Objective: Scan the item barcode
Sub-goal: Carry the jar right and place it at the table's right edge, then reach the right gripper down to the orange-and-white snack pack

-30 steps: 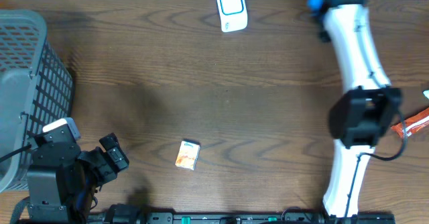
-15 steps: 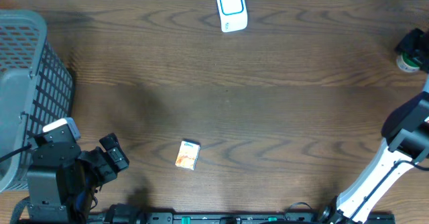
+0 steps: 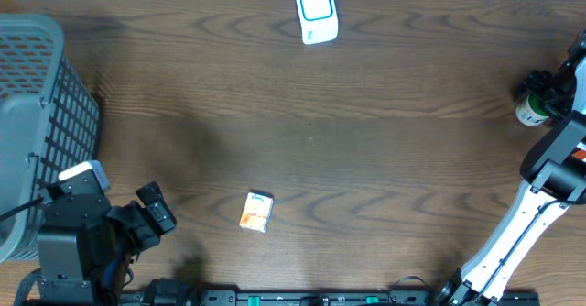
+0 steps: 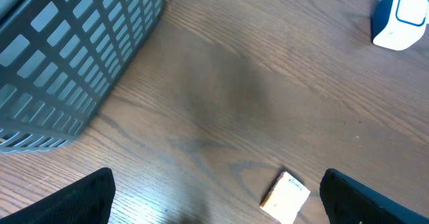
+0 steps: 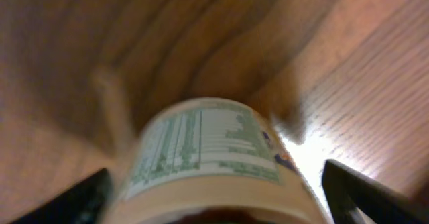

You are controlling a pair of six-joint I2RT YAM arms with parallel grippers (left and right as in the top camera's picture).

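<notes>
A round cream container with a green printed label (image 5: 208,150) fills the blurred right wrist view, sitting between the wide jaws of my right gripper (image 5: 221,200). A bright gap separates it from the right finger (image 5: 365,194). From overhead, that container (image 3: 528,114) is at the table's far right edge under my right gripper (image 3: 542,92). The white scanner with a blue window (image 3: 316,11) stands at the back centre. A small orange-and-white box (image 3: 257,211) lies flat near the front. My left gripper (image 3: 157,210) stands open to the left of the box, holding nothing.
A grey mesh basket (image 3: 41,114) occupies the left side of the table. In the left wrist view, the basket wall (image 4: 74,56) is at upper left, the scanner (image 4: 401,16) at upper right, and the small box (image 4: 286,197) lies beside the right finger (image 4: 375,200).
My right arm has swung from the back of the table out to the far right edge, carrying the container down there. Its jaws have widened around the container. The left arm is unmoved.
</notes>
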